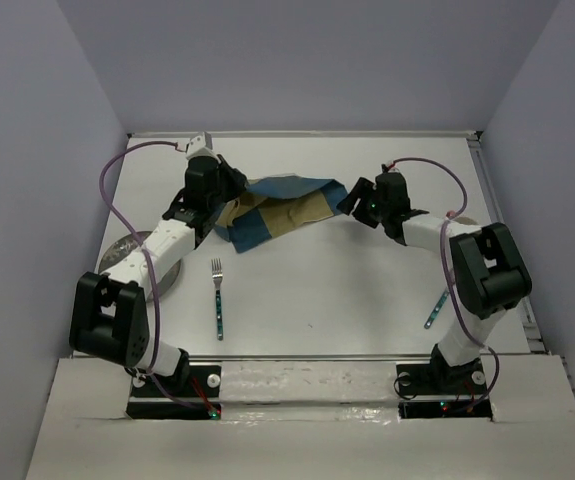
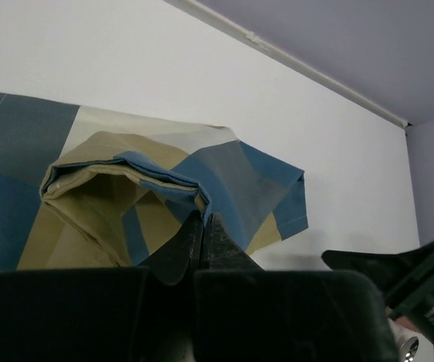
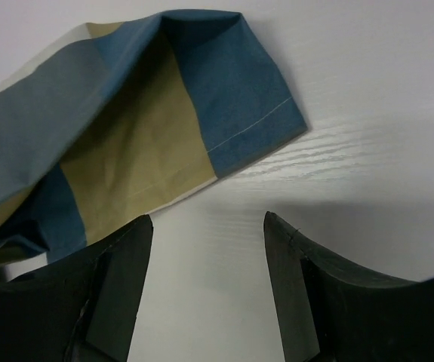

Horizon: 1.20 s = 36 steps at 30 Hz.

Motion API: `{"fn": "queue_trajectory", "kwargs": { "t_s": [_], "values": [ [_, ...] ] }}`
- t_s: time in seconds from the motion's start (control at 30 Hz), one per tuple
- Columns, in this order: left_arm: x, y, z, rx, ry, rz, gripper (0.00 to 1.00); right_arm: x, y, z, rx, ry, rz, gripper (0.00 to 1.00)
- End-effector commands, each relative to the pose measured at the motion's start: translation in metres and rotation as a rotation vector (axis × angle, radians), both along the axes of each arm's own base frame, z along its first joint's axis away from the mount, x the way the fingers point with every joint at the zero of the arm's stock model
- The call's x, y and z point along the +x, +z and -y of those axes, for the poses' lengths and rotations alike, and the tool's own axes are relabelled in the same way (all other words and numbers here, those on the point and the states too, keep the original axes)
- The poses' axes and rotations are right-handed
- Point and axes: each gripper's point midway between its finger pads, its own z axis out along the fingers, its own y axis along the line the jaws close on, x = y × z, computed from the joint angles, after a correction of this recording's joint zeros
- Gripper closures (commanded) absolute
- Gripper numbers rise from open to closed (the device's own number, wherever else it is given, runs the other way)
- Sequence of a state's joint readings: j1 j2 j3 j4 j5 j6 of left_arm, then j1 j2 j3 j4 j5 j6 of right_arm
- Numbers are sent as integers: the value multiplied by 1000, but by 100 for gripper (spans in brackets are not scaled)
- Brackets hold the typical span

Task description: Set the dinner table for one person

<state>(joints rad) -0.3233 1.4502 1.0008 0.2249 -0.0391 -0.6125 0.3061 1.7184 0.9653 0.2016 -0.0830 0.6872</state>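
The white dinner table [image 1: 327, 290] carries a crumpled blue, tan and cream checked placemat [image 1: 287, 205] near its far middle. My left gripper [image 1: 229, 192] is shut on the placemat's left end. In the left wrist view the closed fingertips [image 2: 204, 220] pinch a blue fold of the placemat [image 2: 149, 188], which is bunched and partly lifted. My right gripper [image 1: 352, 197] is open at the placemat's right end. In the right wrist view its gripper [image 3: 207, 222] stands over bare table [image 3: 367, 113], just short of the cloth's blue corner [image 3: 239, 98], holding nothing.
A fork [image 1: 217, 297] with a blue patterned handle lies near the front left. A second blue-handled utensil [image 1: 435, 310] lies by the right arm. A grey plate [image 1: 139, 262] sits partly under the left arm. Purple walls enclose the table.
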Motion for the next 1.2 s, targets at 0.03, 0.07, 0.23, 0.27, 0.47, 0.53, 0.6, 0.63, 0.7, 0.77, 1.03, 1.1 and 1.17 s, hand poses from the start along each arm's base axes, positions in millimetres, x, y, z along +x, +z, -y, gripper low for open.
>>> {"fn": "queue_trajectory", "kwargs": {
  "t_s": [0.03,0.07,0.23,0.27,0.47,0.53,0.6,0.63,0.7,0.77,1.03,1.1,1.17],
  "values": [
    [1,52,6,-85,-16,153,100,37,5,11,-54,-106,71,34],
    [1,53,8,-96,-18,154,100,39,2,12,-64,-107,65,34],
    [3,54,15,-129,-47,154,100,51,-26,24,-195,-126,-6,40],
    [2,56,15,-133,-46,158,100,55,-26,26,-214,-129,0,41],
    [4,56,16,-146,-44,164,100,68,-47,20,-310,-35,-52,40],
    [3,54,16,-144,-43,162,100,69,-51,24,-337,-39,-62,40],
    [4,55,16,-143,-43,165,100,66,-60,26,-364,-25,-91,40],
    [4,55,16,-143,-43,165,100,65,-62,25,-364,-11,-93,40],
    [5,53,17,-143,-45,163,100,65,-64,18,-357,30,-97,43],
    [7,55,17,-147,-46,165,100,64,-72,17,-360,45,-115,51],
    [15,58,20,-170,-36,169,100,64,-59,17,-334,21,-86,91],
    [16,58,21,-169,-36,170,100,67,-46,21,-343,-5,-58,100],
    [18,57,21,-166,-37,168,100,69,-32,25,-352,-24,-28,100]
  ]
}}
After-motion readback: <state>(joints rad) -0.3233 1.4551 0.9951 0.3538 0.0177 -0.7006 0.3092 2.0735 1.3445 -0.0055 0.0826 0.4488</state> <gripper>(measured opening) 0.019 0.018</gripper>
